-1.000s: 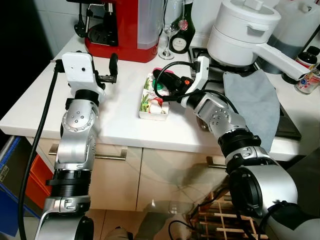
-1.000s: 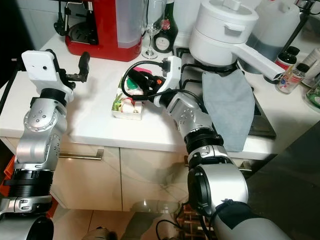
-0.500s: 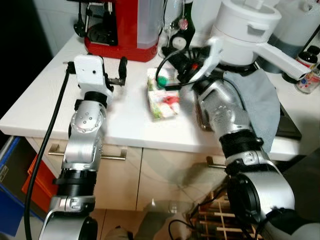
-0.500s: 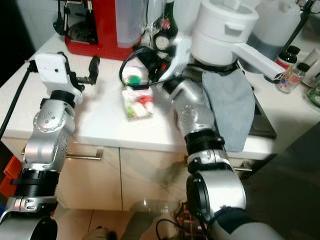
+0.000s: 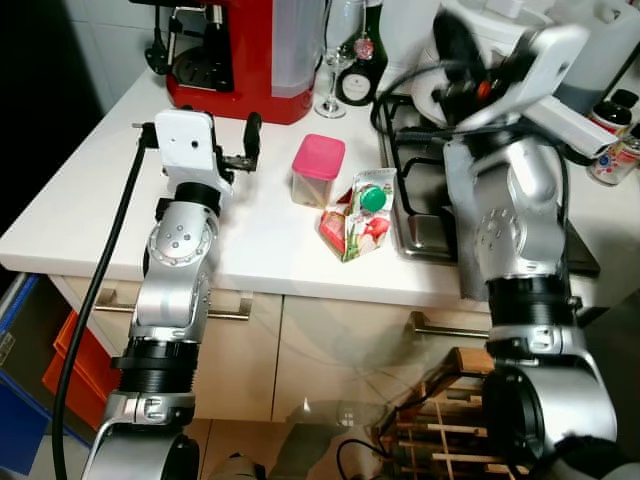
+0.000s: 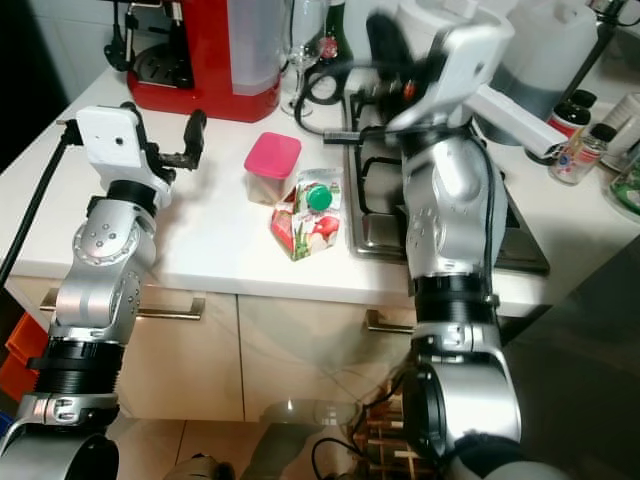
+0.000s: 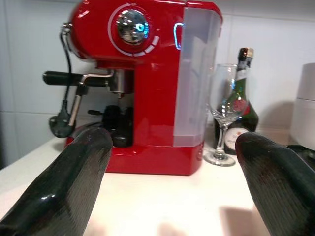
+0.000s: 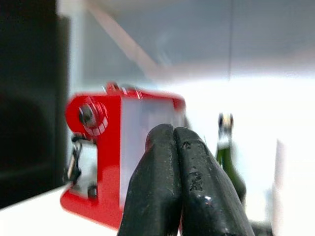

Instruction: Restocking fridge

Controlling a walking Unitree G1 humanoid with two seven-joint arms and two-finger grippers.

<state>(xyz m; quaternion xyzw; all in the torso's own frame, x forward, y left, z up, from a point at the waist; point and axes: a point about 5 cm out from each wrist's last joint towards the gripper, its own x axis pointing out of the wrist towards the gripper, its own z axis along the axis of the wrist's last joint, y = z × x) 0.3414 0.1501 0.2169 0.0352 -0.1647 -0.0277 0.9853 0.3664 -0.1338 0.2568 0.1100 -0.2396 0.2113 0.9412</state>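
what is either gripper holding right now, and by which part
Nothing is held. The right gripper is raised with its fingers pressed together on nothing; the left gripper is open over the counter.

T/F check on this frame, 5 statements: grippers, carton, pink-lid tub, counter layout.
1. The right gripper is shut and holds nothing. True.
2. The left gripper is clamped on the wine glass. False: its fingers are spread open and the glass stands apart, beyond them, next to the red coffee machine.
3. The carton with the green cap stands upright on the white counter. True.
4. The pink-lidded tub sits on the stove. False: it stands on the counter, between the left gripper and the stove.
5. The right gripper is down at the carton. False: it is raised above the stove, near the white pot.
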